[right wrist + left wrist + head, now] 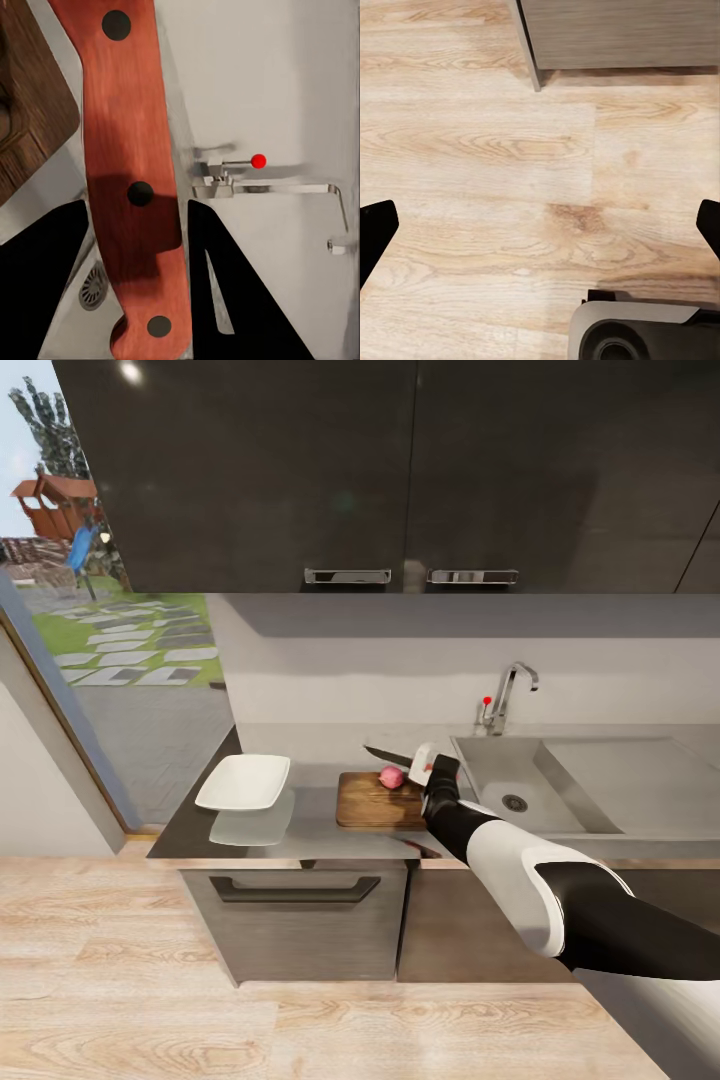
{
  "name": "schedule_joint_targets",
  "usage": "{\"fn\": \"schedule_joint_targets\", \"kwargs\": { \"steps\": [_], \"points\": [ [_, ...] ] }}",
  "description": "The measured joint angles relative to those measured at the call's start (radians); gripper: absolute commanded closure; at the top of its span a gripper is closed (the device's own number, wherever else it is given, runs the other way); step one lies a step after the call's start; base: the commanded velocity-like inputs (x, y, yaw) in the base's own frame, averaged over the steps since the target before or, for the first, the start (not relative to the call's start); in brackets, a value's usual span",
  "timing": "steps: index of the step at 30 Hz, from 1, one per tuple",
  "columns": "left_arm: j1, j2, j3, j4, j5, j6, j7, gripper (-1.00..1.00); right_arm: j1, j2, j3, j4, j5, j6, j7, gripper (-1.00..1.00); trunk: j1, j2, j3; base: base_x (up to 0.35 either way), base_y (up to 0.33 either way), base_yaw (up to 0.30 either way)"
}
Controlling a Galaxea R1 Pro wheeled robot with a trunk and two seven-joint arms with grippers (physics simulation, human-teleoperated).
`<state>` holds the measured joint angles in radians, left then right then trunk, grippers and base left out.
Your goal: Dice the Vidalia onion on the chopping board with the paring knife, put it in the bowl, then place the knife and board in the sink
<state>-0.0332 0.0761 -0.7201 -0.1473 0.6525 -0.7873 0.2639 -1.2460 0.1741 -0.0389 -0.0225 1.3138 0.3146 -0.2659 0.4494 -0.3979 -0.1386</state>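
While the right tool (428, 764) grips the paring knife (131, 172), its blade is held up behind the onion (391, 777).

Countertop (320, 830): bowl (243, 781) at left, chopping board (380, 801) just right of it, apart. Onion (391, 777) on the board's far right part. Knife (392, 756) above the board behind the onion, held in the right gripper (428, 765). Sink (520, 785) right of the board; tap (508, 697) behind the sink
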Motion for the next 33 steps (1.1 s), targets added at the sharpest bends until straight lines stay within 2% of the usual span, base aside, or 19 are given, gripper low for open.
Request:
{"fn": "schedule_joint_targets", "kwargs": {
  "steps": [3, 7, 24, 33],
  "points": [
    [0.0, -0.001, 0.0, 0.0, 0.0, 0.0, 0.0, -1.0, 0.0, 0.0, 0.0, 0.0, 0.046, 0.008, 0.011, 1.0, 0.0, 0.0, 0.0, 0.0, 0.0, 0.0],
    [0.0, -0.001, 0.0, 0.0, 0.0, 0.0, 0.0, -1.0, 0.0, 0.0, 0.0, -0.001, 0.069, 0.019, 0.041, 1.0, 0.0, 0.0, 0.0, 0.0, 0.0, 0.0],
    [0.0, -0.003, 0.0, 0.0, 0.0, 0.001, 0.0, -1.0, 0.0, 0.0, 0.0, -0.002, 0.074, 0.036, 0.052, 1.0, 0.0, 0.0, 0.0, 0.125, 0.0, 0.0],
    [0.0, -0.002, -0.001, 0.0, 0.0, 0.0, 0.0, -1.0, 0.0, 0.0, 0.0, 0.0, 0.077, 0.036, 0.117, 1.0, 0.0, 0.0, 0.0, 0.006, 0.0, 0.0]
  ]
}}
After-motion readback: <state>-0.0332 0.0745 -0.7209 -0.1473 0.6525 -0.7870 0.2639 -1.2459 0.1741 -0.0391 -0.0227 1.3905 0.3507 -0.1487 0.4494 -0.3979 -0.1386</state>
